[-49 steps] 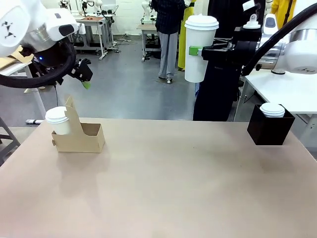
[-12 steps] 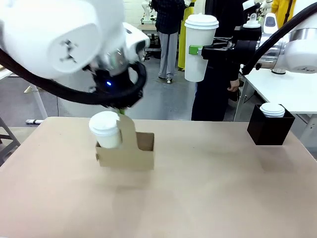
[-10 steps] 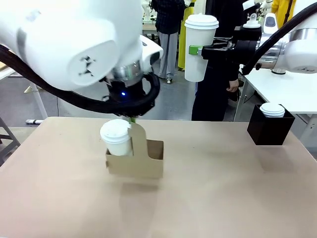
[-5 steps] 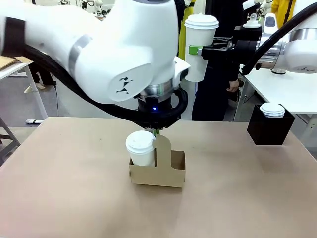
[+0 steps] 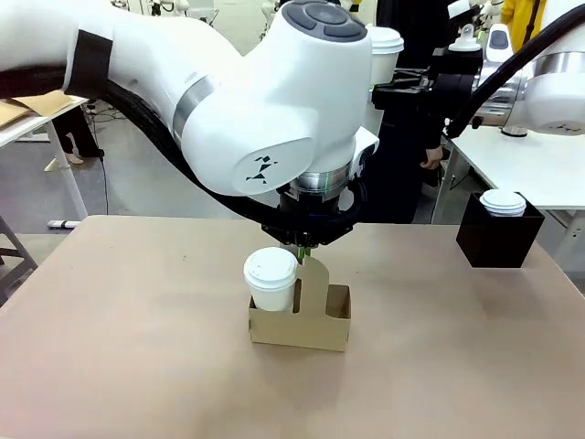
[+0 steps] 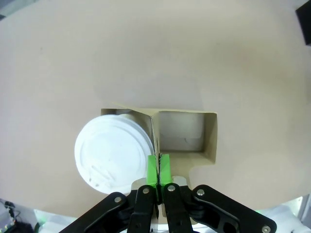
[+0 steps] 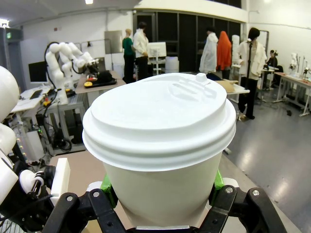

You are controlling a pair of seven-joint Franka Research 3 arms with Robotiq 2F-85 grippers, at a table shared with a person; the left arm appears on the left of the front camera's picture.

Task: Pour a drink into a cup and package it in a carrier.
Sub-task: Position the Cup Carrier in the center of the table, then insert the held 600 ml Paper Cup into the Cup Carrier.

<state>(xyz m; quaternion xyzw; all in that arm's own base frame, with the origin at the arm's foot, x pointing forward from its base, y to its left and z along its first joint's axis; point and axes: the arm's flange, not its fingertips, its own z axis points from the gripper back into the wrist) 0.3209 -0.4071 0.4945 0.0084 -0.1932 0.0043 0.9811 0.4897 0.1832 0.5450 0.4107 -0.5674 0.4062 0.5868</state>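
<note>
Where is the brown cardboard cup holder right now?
In the front view, the carrier is near the middle of the table, its handle pinched by the left gripper, with a small lidded cup in one slot.

Carrier [image 5: 300,329] mid table [image 5: 119,366], lidded cup [image 5: 271,274] in left slot; box [image 5: 498,240] far right, second cup [image 5: 503,202] inside.
</note>
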